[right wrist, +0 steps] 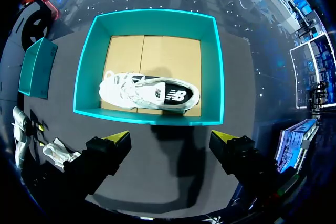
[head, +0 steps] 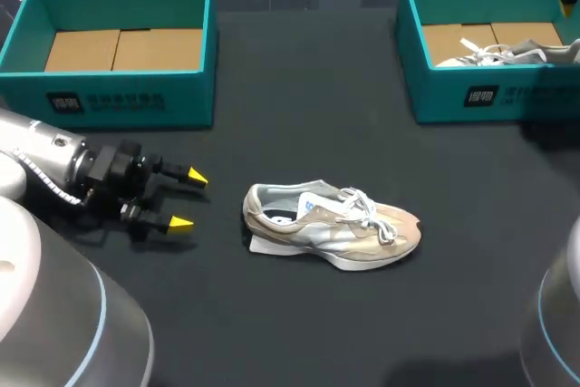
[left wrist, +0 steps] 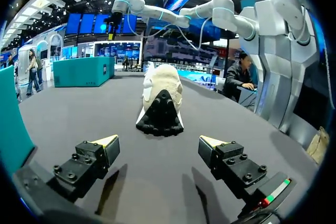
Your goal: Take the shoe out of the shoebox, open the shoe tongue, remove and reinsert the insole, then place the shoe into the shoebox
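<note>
Your beige shoe is out of its box and lies on the desk in front of the two teal boxes. Its heel is turned toward your left jaws, which stand wide apart and empty near it. Expect the shoe to be light, with a soft upper that gives under pressure and loose laces that may snag. The heel collar and sole edge look stiffest, so pinch there rather than at the toe. Your right jaws hang wide and empty above the right shoebox, where a second white shoe lies.
</note>
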